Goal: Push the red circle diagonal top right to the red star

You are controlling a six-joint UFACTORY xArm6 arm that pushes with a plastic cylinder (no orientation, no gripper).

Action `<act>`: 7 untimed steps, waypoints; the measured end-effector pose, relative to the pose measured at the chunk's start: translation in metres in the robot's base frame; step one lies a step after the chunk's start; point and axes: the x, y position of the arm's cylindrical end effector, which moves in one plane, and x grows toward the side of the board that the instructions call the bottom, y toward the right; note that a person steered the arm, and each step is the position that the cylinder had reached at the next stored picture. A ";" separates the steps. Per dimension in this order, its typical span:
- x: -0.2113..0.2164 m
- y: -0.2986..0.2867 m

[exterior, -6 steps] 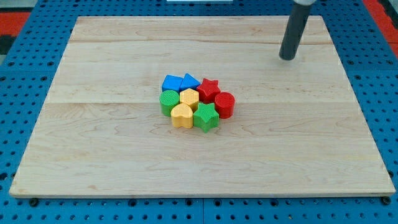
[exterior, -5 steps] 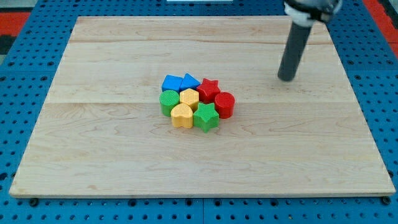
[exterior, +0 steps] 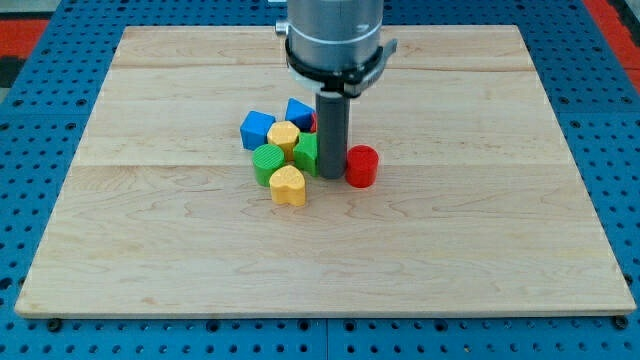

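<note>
Table point(exterior: 520, 250): block cluster lies to the left of my tip point(exterior: 332, 177), with the green star point(exterior: 305, 152) just beside it. No grasping hand is fitted, only a rod, so no open or closed state applies. The red circle point(exterior: 361, 166) is noted just right of my tip. The red star point(exterior: 314, 122) is mostly hidden behind the rod. Judged: circle below the star's level, so the push remains undone.

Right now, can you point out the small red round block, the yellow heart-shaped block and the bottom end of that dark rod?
red round block point(exterior: 361, 165), camera view, on its front side wall.
yellow heart-shaped block point(exterior: 288, 183), camera view, on its top face.
my tip point(exterior: 331, 176), camera view, the rod's very end, just left of the red round block.
</note>
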 end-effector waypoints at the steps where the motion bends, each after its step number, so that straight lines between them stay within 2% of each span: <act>1: 0.000 0.015; 2: 0.006 0.008; 5: 0.022 0.086; 6: -0.015 0.104; 7: -0.033 0.125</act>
